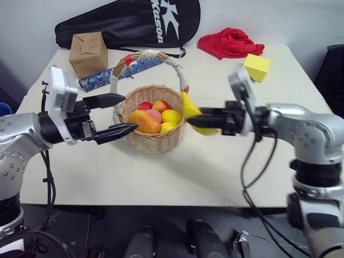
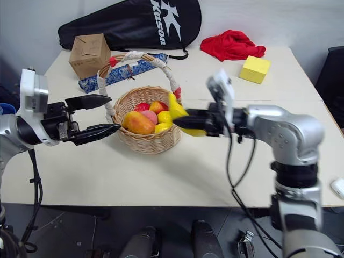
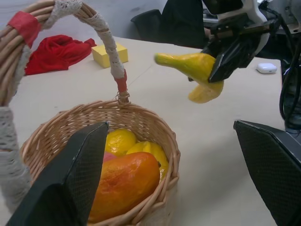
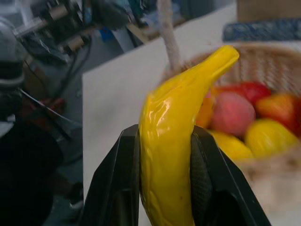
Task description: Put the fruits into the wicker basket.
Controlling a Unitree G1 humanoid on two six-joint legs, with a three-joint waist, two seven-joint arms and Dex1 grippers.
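Observation:
The round wicker basket (image 1: 153, 141) with its tall wrapped handle stands mid-table and holds several fruits: an orange-red mango (image 1: 143, 121), a pink peach (image 1: 155, 114) and yellow ones (image 1: 171, 116). My right gripper (image 1: 194, 123) is shut on a yellow banana (image 1: 192, 114), held in the air just beside the basket's right rim. In the right wrist view the banana (image 4: 171, 155) sits clamped between both fingers. My left gripper (image 1: 122, 114) stands open at the basket's left side, both fingers on the same side of the handle's base, with nothing held.
A brown cardboard box (image 1: 88, 53), a blue patterned roll (image 1: 119, 73) and a black racket bag (image 1: 131, 21) lie at the back left. A red cloth (image 1: 230, 43) and a yellow cube block (image 1: 256, 67) sit back right. A small white object (image 2: 338, 187) lies near the right edge.

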